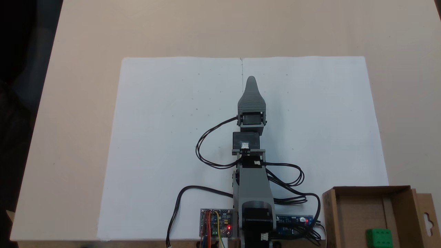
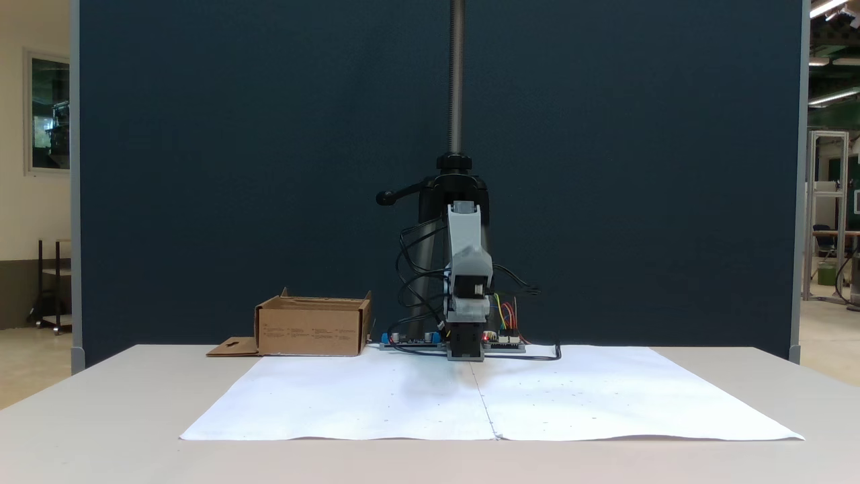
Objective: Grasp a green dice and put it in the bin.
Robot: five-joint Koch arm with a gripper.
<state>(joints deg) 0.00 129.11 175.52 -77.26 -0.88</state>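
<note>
The green dice (image 1: 379, 237) lies inside the bin (image 1: 370, 190), a brown cardboard box at the lower right corner of a fixed view. From the front, the bin (image 2: 312, 327) stands left of the arm's base and its walls hide the dice. My gripper (image 1: 251, 81) points straight out over the middle of the white paper, far from the bin, with nothing seen in it. Only its grey top jaw shows from above, so I cannot tell whether it is open or shut.
A large white paper sheet (image 1: 172, 137) covers the table (image 1: 75, 103). Circuit boards (image 1: 217, 224) and black cables (image 1: 206, 148) sit around the arm's base. The bin's flap (image 1: 427, 217) lies flat beside it. A camera stand pole (image 2: 457, 81) rises behind the arm.
</note>
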